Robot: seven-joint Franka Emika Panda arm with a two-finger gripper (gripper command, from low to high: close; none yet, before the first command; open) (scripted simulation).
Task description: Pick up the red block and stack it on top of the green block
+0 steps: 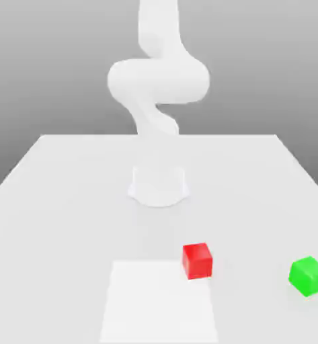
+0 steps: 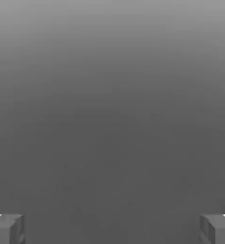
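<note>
From my station I count one red block, a small solid-coloured cube, standing on the pale, smooth, flat-topped surface toward its near edge. In the exterior view it sits a little to the right of the middle. It lies at the right-hand border of a single bright white four-sided patch, overlapping the patch's far corner on that side.

I count one green block, also a small cube, out by the exterior view's right edge. It is slightly nearer the camera than the red one and turned at a different angle, with a corner toward me. The two blocks stand well apart, and I see nothing in the way between them, just bare surface. Neither is stacked on the other.

Farther back I have one white, rounded robot arm, its round base planted on the surface behind the blocks, near the middle of the exterior view. The arm rises straight up from there and runs out through the top of that view, well above both blocks.

In the hand view I see the two grey fingers of my tool, spread wide apart with nothing clamped between them. Behind them I get only a plain grey backdrop, lighter along one side. The same kind of grey shading stands beyond the surface in the exterior view.
</note>
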